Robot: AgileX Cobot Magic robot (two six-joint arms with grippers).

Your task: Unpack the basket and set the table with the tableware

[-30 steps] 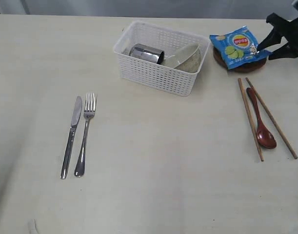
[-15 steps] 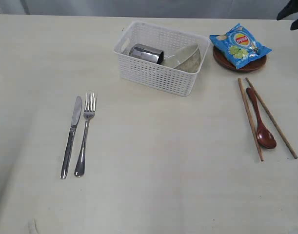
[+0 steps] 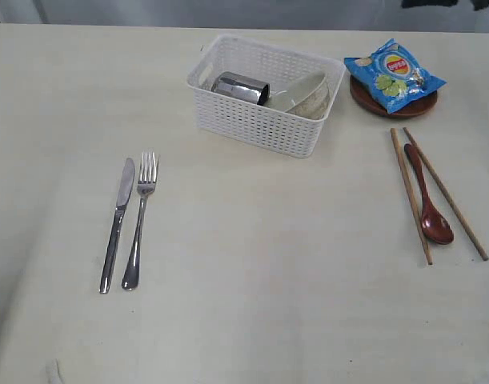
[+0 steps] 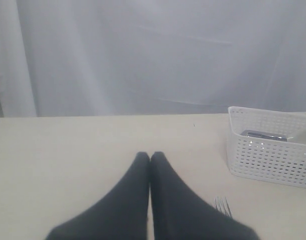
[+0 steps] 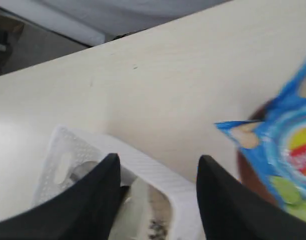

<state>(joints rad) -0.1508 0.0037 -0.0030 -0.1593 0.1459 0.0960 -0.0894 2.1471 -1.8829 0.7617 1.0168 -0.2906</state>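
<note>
**Basket** (image 3: 264, 120): white lattice plastic, standing at the far middle of the table (image 3: 268, 264). You have two pieces left to unpack from it.
- **Steel cup** (image 3: 240, 88): lies on its side at the basket's left end.
- **Pale bowl** (image 3: 308, 94): leans tilted against the right end wall, close beside the cup.

**Knife** (image 3: 117, 226) and **fork** (image 3: 140, 220): on the left of the exterior view, parallel and just apart, handles toward the near edge. Laid this way they read as a finished place setting.

**Wooden spoon** (image 3: 426, 206): on the right, lying between two **chopsticks** (image 3: 410, 196), bowl end toward the near edge. The sticks spread slightly apart toward that edge. I judge this group set as well.

**Brown plate** (image 3: 404, 110): just right of the basket. A blue **crisp packet** (image 3: 394, 74) lies on it and covers most of it, so the plate seems to serve as the snack's stand.

**Left gripper** (image 4: 150, 157): jaws pressed together tip to tip and holding nothing. It sits high over bare table with the fork's tines well ahead of it, apparently parked clear of the work.

**Right gripper** (image 5: 159, 160): jaws part open and empty, above the basket's rim near the bowl, with the packet off to one side. That width would suit the bowl or cup, which is probably your next pick.
</note>
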